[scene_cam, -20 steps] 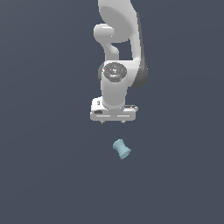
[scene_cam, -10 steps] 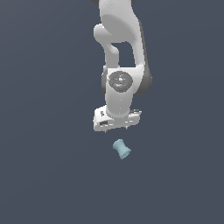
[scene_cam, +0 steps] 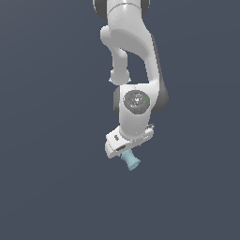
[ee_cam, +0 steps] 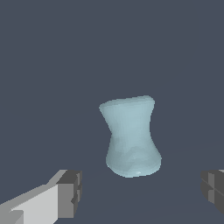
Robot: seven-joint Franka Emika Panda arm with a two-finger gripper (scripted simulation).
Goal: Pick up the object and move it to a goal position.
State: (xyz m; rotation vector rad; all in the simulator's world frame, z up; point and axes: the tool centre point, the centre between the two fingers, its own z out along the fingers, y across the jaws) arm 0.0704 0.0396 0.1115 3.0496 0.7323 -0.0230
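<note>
Dark grey floor; pale blue waisted object point(ee_cam: 131, 138).

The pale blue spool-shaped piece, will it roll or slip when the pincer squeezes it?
The pale blue spool-shaped piece looks rigid, so it probably won't deform. Its rounded sides suggest it may roll if nudged. The narrowed waist should help keep the grey fingertips of the open white pincer from slipping, though smooth flared ends could twist it.

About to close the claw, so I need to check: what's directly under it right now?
The pale blue spool lies under the open claw, between its spread fingertips and untouched. In the exterior view the claw's body covers the spool's far end.
</note>
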